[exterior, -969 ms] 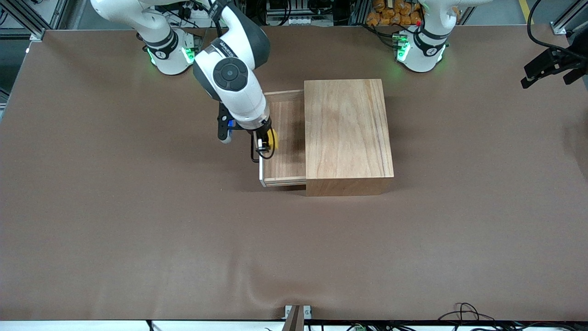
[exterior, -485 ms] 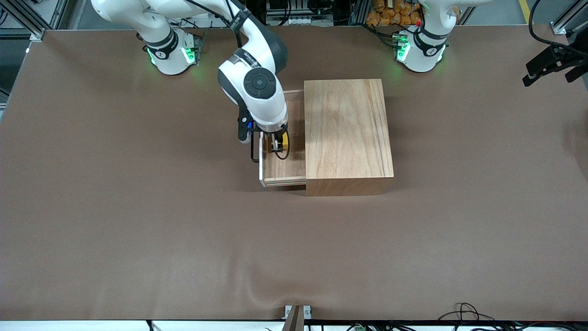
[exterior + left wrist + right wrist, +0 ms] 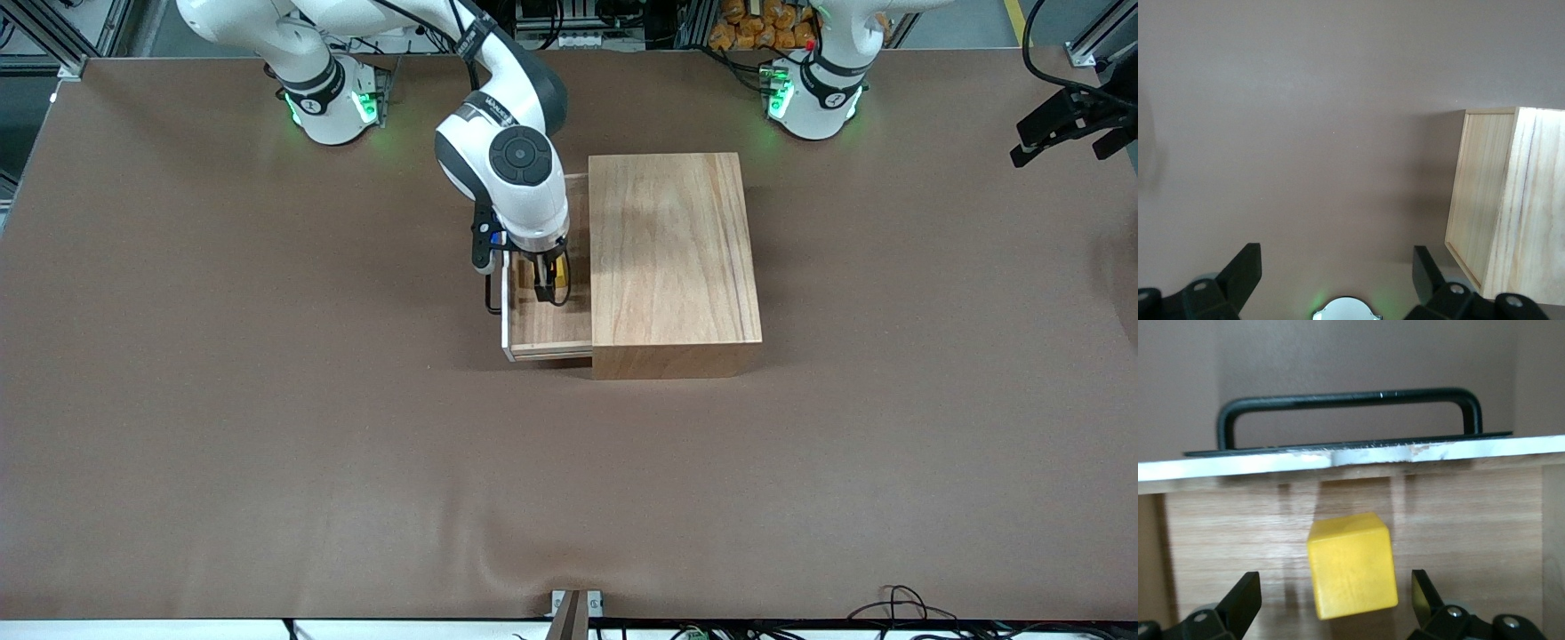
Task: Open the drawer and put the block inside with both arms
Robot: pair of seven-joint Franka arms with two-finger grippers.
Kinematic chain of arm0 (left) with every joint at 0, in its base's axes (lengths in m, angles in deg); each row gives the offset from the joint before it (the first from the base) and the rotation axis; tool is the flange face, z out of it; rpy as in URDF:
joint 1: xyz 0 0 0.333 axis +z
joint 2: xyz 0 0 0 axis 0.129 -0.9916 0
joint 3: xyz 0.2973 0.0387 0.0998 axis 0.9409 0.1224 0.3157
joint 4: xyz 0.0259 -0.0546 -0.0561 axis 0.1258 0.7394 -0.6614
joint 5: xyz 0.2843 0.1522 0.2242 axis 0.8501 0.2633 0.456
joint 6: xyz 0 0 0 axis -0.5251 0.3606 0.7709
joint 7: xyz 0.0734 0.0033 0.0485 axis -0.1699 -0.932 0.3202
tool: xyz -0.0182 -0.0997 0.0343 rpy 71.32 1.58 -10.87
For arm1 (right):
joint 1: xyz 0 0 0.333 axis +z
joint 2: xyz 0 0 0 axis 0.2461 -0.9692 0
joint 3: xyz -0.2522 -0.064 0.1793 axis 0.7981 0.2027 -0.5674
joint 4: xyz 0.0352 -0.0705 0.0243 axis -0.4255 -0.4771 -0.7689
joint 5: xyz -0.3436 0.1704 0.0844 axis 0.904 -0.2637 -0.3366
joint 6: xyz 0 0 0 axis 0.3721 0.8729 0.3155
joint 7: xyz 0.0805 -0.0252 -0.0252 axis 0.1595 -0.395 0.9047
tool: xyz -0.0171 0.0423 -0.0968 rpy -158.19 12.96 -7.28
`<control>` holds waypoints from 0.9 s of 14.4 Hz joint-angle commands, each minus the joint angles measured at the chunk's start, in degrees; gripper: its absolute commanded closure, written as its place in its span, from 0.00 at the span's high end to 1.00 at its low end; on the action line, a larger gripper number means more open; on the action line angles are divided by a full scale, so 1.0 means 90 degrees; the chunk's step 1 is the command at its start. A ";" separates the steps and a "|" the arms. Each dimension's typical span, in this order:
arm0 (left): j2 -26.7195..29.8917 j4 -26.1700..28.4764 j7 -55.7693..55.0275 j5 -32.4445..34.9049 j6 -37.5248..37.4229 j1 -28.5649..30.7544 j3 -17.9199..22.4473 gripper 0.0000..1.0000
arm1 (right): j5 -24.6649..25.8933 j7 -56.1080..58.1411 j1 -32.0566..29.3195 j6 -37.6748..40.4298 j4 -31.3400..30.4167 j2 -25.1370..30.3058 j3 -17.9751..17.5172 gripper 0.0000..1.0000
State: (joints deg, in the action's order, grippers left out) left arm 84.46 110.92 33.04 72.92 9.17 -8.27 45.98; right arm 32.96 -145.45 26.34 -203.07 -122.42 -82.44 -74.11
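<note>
Brown matting covers the long table [image 3: 267,400], with the two robot bases standing along its upper edge in the front view. Going across that view from its left, the right arm [image 3: 498,160] reaches down from its base over the pulled-out drawer [image 3: 542,329], whose pale front panel and black handle [image 3: 1351,410] face the right arm's end of the table. The right gripper [image 3: 551,284] hangs low inside the drawer, fingers spread wide with nothing pinched between them; in the right wrist view the block [image 3: 1351,563] lies between the two fingertips [image 3: 1238,600], clear of both, apparently resting on the drawer's wooden floor just inside the front panel. That looks like a release just made: the cube sits where the task wants it, and the jaws stand apart so the arm can lift away without dragging it. Next comes the wooden box [image 3: 671,258], the drawer's housing, near the middle of the table. At the view's right edge the left gripper [image 3: 1067,129] waits high above the left arm's end of the table, well apart from the box; its wrist camera looks down on bare matting and one side of the box, and its fingers [image 3: 1245,270] are held apart, holding nothing. By this judgement the placing is done, and only the right arm's withdrawal remains.
</note>
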 commanded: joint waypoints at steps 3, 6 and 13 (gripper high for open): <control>0.0094 0.0036 0.0101 0.0121 -0.0017 0.0066 -0.0062 1.00 | 0.0050 0.0613 -0.0397 0.1347 0.0884 0.0178 0.0027 1.00; 0.0114 0.0026 0.0111 0.0121 -0.0037 0.0075 -0.0033 1.00 | -0.0125 0.1990 -0.0885 0.1992 0.0855 0.0345 -0.0002 1.00; 0.0163 0.0026 0.0111 0.0121 -0.0066 0.0163 -0.0042 1.00 | -0.0331 0.5084 -0.2017 0.2267 0.0085 0.1173 0.0007 1.00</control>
State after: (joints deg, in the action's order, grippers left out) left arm 84.76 110.91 33.04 72.92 9.17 -7.42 46.04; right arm 31.05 -107.76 13.24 -182.88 -115.77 -77.33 -73.13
